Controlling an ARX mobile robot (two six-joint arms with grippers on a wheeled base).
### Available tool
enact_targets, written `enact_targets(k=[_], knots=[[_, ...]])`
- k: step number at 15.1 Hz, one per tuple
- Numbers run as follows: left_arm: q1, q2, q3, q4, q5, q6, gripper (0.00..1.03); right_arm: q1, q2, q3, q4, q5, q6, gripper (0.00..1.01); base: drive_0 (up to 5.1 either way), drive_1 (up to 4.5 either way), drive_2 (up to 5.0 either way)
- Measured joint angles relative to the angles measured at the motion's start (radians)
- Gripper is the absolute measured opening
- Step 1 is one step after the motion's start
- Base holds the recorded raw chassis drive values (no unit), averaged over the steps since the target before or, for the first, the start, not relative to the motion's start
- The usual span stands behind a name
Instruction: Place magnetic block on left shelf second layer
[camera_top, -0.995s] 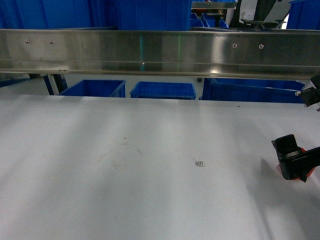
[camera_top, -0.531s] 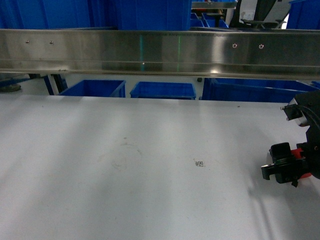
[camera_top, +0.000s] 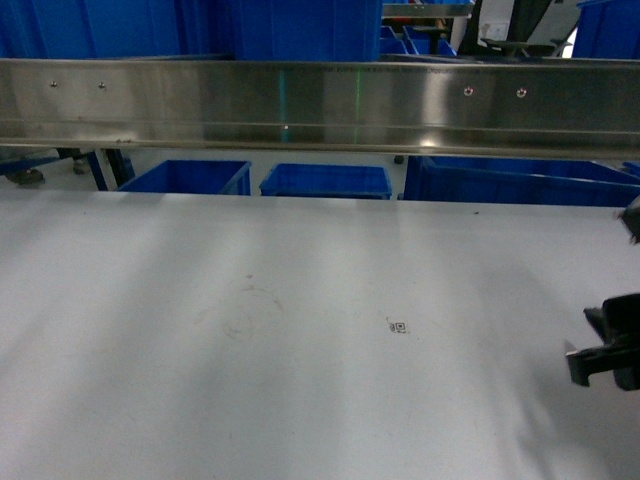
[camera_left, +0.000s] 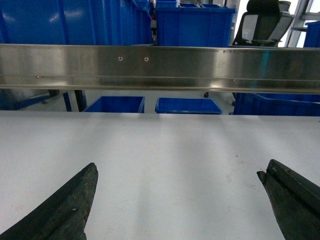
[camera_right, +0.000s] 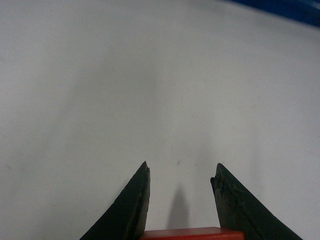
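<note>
Blue bins (camera_top: 325, 180) behind white tabletop (camera_top: 250, 330); office chair (camera_left: 262, 22) beyond.

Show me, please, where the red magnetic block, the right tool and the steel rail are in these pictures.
magnetic block (camera_right: 192, 233): right wrist view, its red top face at the bottom edge.
right tool (camera_right: 181, 180): right wrist view, midway between the two black fingertips.
steel rail (camera_top: 320, 105): head view, middle of its shiny front face.

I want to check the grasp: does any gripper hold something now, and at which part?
The right gripper holds the red magnetic block between the bases of its fingers; the left gripper is open, holding nothing.
</note>
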Motion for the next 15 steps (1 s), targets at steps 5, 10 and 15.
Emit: enact_targets(k=[5, 10, 15], knots=[[0.000, 0.000, 0.000, 0.000, 0.000, 0.000, 0.98, -0.013, -0.626, -0.023, -0.257, -0.028, 0.070, 0.33, 0.0, 0.00, 0.0], [0.000, 0.000, 0.000, 0.000, 0.000, 0.000, 0.98, -0.064, -0.653, -0.072, -0.178, 0.039, -0.003, 0.33, 0.0, 0.00, 0.0], [0.000, 0.000, 0.000, 0.000, 0.000, 0.000, 0.98, -0.138, -0.620, -0.070, -0.176, -0.076, 0.070, 0.33, 0.0, 0.00, 0.0]])
